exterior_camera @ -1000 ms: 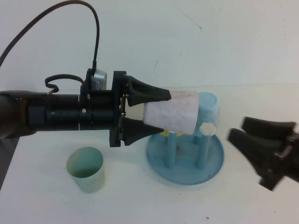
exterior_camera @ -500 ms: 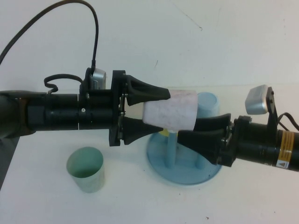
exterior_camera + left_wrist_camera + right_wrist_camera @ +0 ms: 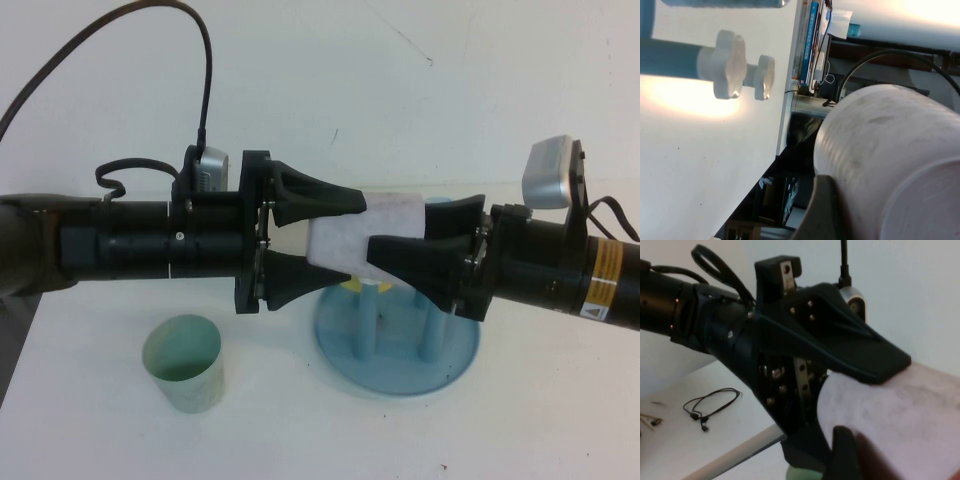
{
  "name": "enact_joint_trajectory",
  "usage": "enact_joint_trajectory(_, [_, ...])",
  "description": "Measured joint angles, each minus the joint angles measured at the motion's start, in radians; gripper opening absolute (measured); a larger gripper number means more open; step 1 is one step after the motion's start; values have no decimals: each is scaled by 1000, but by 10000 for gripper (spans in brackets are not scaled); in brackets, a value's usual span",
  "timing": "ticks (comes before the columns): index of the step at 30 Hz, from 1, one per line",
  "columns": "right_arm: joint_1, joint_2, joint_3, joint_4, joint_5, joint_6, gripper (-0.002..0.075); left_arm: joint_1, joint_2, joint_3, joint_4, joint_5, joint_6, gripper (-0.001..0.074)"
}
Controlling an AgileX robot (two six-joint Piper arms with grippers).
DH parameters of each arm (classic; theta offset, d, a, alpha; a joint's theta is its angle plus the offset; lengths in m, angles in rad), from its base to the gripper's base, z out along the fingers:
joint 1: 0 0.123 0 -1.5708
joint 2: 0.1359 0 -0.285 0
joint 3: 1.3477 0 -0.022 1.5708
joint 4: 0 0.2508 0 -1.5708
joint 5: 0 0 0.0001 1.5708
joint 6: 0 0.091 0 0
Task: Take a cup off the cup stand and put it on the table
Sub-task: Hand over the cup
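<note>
High view: the left hand (image 3: 335, 238) reaches in from the left of the frame and is clamped on the cup (image 3: 355, 238), one finger above its wall and one below. The cup lies on its side at centre frame, in the air above the cup stand (image 3: 400, 375), whose blue tray sits on the tabletop (image 3: 480, 80) at lower centre. The right hand (image 3: 405, 240) comes in from the right with its fingers spread to either side of the cup's other end; I cannot tell whether they touch it yet. A pale green cup (image 3: 183, 363) stands upright at lower left, well apart from the stand.

Left wrist view: the cup (image 3: 890, 165) fills the lower right, its wall against one dark finger (image 3: 822, 215). A blue peg with a white flower cap (image 3: 732, 64) of the stand shows at upper left.

Right wrist view: the left hand's upper finger (image 3: 855, 347) presses flat on the cup's speckled wall (image 3: 890, 410) at lower right.

The cup looks thin, light and smooth, so it would likely flex or slip under a hard squeeze. The mid-wall, across its width, seems the safest place to hold.
</note>
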Motion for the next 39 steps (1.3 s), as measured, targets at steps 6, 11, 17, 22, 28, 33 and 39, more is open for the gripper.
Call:
enact_joint_trajectory(6, [28,22,-24,-2,-20,4,318,-12,0,0,-4,-18,-2,564])
enact_joint_trajectory(11, [46,28,-24,-2,-54,26,99,-14,0,0,-19,-18,7,564])
enact_joint_trajectory(17, [46,28,-24,-1,-59,38,64,-15,0,0,-33,-15,60,564])
enact_joint_trajectory(22, [46,28,-24,-23,-59,38,59,-16,0,0,-31,-15,77,564])
enact_joint_trajectory(28, [46,28,-24,-64,-53,40,47,-16,0,0,-16,-15,90,564])
enact_joint_trajectory(33, [42,28,-24,-108,-44,40,34,-16,0,0,-3,-15,112,574])
enact_joint_trajectory(39, [41,28,-26,-157,-29,55,30,-16,0,0,20,-15,110,653])
